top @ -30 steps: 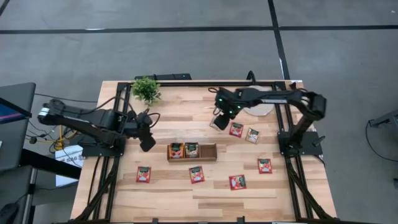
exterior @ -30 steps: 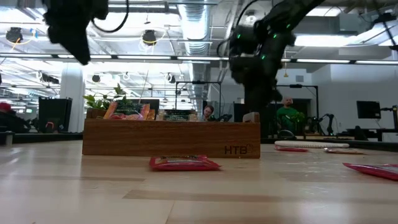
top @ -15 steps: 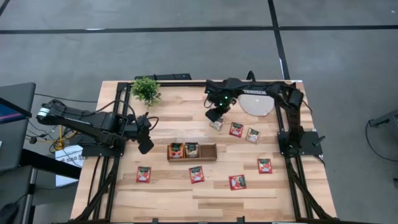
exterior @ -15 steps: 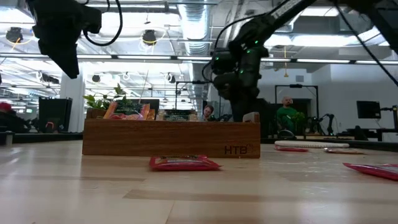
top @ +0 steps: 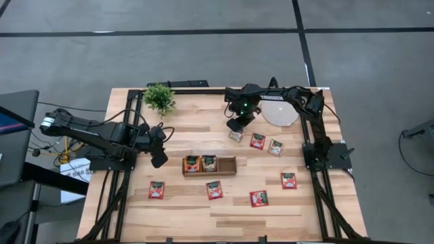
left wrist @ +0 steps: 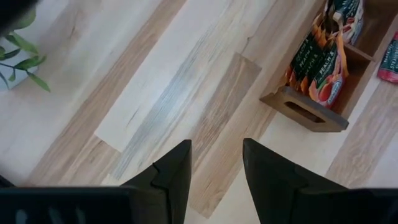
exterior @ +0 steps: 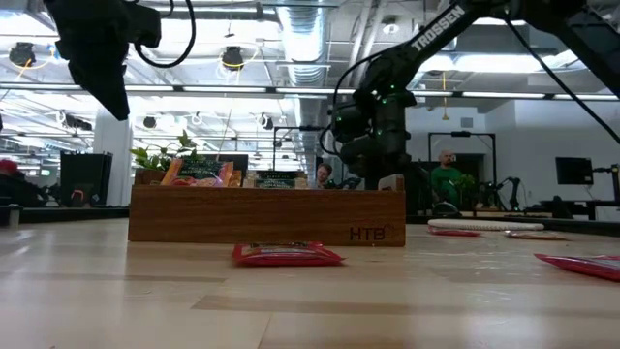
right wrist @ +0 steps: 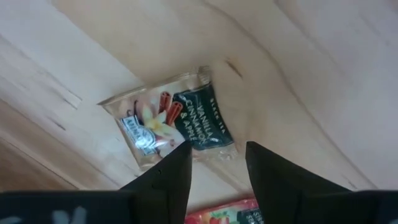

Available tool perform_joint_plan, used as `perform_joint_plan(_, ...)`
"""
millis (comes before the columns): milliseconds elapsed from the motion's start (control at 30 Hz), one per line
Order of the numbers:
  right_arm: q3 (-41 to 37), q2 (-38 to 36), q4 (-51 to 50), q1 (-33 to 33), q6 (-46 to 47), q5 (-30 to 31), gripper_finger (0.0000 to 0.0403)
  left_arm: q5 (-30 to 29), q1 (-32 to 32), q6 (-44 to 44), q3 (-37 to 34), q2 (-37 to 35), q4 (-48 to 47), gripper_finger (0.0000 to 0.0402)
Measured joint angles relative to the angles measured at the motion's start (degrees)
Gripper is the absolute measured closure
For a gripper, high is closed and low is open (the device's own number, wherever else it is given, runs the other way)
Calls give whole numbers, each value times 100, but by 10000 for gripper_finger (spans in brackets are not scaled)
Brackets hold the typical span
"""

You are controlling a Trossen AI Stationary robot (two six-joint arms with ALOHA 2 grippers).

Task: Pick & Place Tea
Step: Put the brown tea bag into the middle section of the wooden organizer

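Observation:
A pale beige tea sachet point(top: 236, 135) point(right wrist: 171, 121) lies flat on the table beyond the wooden tray point(top: 209, 165). My right gripper point(top: 235, 127) point(right wrist: 216, 158) hangs just above it, pointing steeply down, open, with a finger at either side of the sachet's near corner; I see no touch. The tray's left and middle compartments hold upright sachets point(left wrist: 320, 62). Loose red sachets point(top: 258, 141) point(top: 214, 190) point(top: 156, 190) and another beige one point(top: 274, 147) lie flat around it. My left gripper point(top: 160, 157) point(left wrist: 216, 158) waits open above bare wood, left of the tray.
A small potted plant point(top: 159, 98) stands at the far left and a white plate point(top: 280, 114) at the far right. More red sachets point(top: 289, 180) point(top: 259, 198) lie near the right front. Bare wood lies left of the tray and along the near edge.
My right gripper has come down toward the beige sachet and tipped more steeply downward, while its arm has folded back toward the table's far edge. The sachet lies where it was half a second ago.

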Motion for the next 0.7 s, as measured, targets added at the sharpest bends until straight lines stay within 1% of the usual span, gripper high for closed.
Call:
perform_joint_plan(67,0,0,-12,12,12,0,253,-2,0,1,0,0,0,264)
perform_joint_plan(167,0,0,-51,45,266,-21,248,-1,0,1,0,0,4,264)
perform_joint_plan(400,0,0,-23,155,374,-342,236,-2,0,9,0,0,15,264)
perform_joint_plan(600,0,0,64,85,611,-601,228,-4,0,92,0,0,105,264)
perform_joint_plan(700,0,0,80,48,892,-646,224,-4,0,146,-1,0,149,264)
